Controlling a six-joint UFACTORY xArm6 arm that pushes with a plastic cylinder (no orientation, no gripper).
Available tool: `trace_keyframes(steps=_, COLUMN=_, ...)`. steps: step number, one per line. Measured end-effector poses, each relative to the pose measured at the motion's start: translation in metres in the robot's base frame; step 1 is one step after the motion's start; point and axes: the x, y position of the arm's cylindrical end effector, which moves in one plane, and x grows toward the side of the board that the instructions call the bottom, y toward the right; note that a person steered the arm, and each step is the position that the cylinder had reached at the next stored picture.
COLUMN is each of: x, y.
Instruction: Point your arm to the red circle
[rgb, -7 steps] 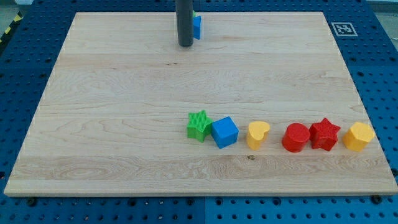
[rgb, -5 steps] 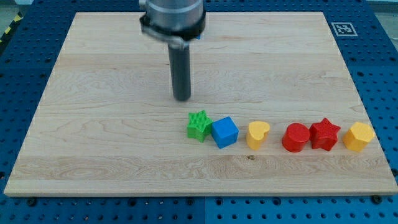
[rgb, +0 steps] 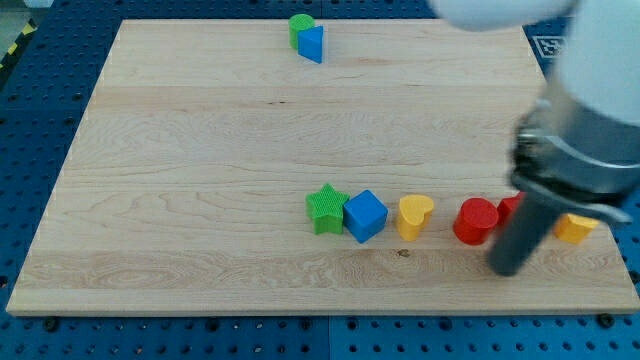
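My tip (rgb: 506, 268) sits just below one red circle (rgb: 476, 221); no jaws to judge.

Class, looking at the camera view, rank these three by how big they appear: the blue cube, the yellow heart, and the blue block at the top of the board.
1. blue cube
2. yellow heart, slightly smaller
3. blue block at the top, smallest, though it sits farther from the camera and may only look smaller.

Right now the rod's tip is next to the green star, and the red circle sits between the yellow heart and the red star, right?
Not quite. In the camera view my tip is by the red circle, just below it toward the view's right, far from the green star. The rest holds: the red circle sits between the yellow heart and the red star, which the rod partly hides.
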Motion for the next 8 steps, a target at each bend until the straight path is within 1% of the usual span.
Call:
trace_keyframes(steps=1, x=0.000, y=0.048)
trace_keyframes(steps=3, x=-0.001, y=0.054)
trace_keyframes(steps=4, x=0.002, y=0.033)
trace_keyframes(steps=5, x=0.002, y=-0.013)
trace_keyframes(steps=6, x=0.002, y=-0.046)
trace_keyframes(steps=7, x=0.001, y=-0.057)
trace_keyframes(steps=8, x=0.001, y=-0.038)
